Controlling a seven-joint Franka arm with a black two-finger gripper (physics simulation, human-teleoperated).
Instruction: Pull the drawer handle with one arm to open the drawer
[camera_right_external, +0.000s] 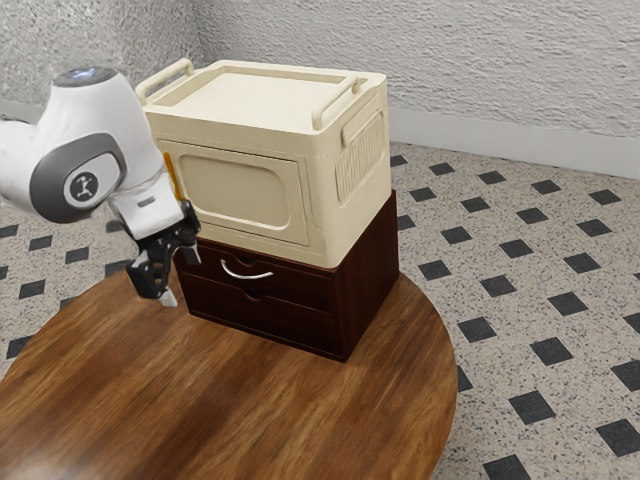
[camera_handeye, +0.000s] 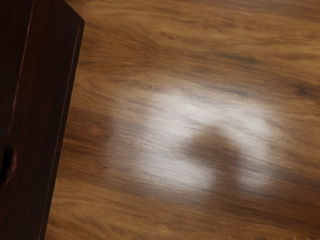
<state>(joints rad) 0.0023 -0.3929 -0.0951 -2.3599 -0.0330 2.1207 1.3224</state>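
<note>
The gripper (camera_right_external: 180, 277) hangs over the table at the exterior view's left, just off the front left corner of the dark wooden drawer cabinet (camera_right_external: 366, 280). Its two fingers stand apart, open, and hold nothing. A curved silver handle (camera_right_external: 246, 273) is fixed to the upper drawer front (camera_right_external: 300, 287), a short gap away from the fingers. Both drawer fronts look flush with the cabinet. In the wrist view, the dark cabinet (camera_handeye: 42, 100) runs along one side of the bare wood, with a rounded notch (camera_handeye: 7, 165) in its face.
A large cream storage box (camera_right_external: 240, 190) with rail handles sits on top of the cabinet, close beside the arm. An orange strip (camera_right_external: 172, 174) shows between arm and box. The round wooden tabletop (camera_right_external: 230, 400) extends in front of the drawers.
</note>
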